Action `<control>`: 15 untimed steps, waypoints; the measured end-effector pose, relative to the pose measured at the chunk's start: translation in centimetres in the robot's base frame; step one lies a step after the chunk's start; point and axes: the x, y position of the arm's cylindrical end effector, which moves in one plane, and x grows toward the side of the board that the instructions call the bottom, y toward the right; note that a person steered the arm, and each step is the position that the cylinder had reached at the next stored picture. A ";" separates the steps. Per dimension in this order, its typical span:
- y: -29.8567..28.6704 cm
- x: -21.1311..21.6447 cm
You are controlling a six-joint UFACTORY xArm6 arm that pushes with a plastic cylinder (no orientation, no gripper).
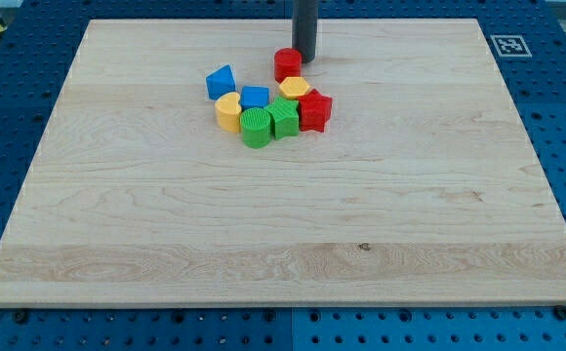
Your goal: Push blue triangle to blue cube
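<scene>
The blue triangle (221, 82) lies on the wooden board at the upper left of the cluster. The blue cube (255, 97) sits just to its right and slightly lower, a small gap between them. My tip (305, 59) stands at the view's top, right beside the red cylinder (287, 64), well to the right of the blue triangle and above the blue cube.
Packed around the blue cube are a yellow heart-shaped block (228, 111), a green cylinder (256, 128), a green block (284, 119), a yellow hexagon (295, 89) and a red star (314, 109). The board's top edge (166, 20) is close behind my tip.
</scene>
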 end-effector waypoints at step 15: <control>-16.6 4.0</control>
